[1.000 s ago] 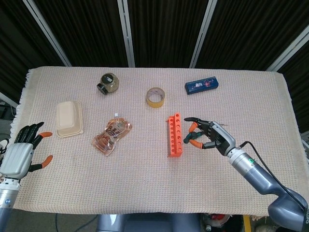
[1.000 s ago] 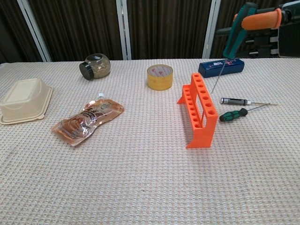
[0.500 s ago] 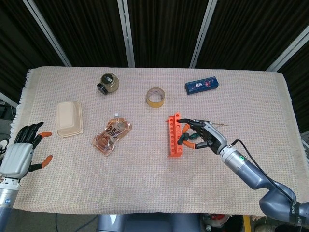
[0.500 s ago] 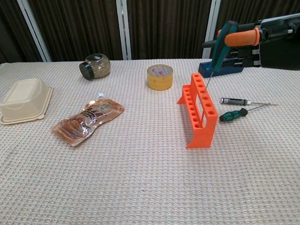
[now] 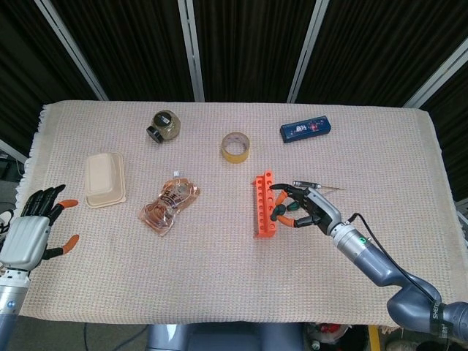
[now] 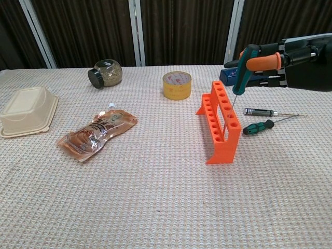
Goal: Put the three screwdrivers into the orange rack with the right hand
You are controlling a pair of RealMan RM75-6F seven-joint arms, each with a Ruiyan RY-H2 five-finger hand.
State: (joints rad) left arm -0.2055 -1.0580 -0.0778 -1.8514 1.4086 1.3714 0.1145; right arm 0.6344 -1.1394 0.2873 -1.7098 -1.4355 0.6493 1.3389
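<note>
1. At the centre of the table, a little toward 3 o'clock, stands the orange rack [image 6: 220, 121], a long narrow stand with two rows of round holes, one higher than the other, and open legs beneath.
2. The right hand [image 6: 295, 59] reaches in from 3 o'clock and holds the teal-handled screwdriver [image 6: 240, 72], fingers wrapped on its handle, thin shaft pointing down at the rack's rows of holes.
3. Whether the tip is already inside a hole cannot be told; in the chest view it sits at the top face about midway along the rack.
4. Two more screwdrivers lie flat on the cloth just past the rack at 3 o'clock: the black-handled screwdriver [image 6: 259, 111], slim with a silver shaft, and the green-and-black screwdriver [image 6: 258, 127], stubbier, nearer the camera.
5. The left hand [image 5: 29, 234] hangs at the table's 8 o'clock edge, fingers spread wide, holding nothing.
6. Against the frames a second ago, the right hand has come in from 3 o'clock and lower; the held screwdriver, then high and tilted well clear of the rack, is now nearly upright over the holes.
7. The rack, the two lying screwdrivers and the left hand stay where they were.
</note>
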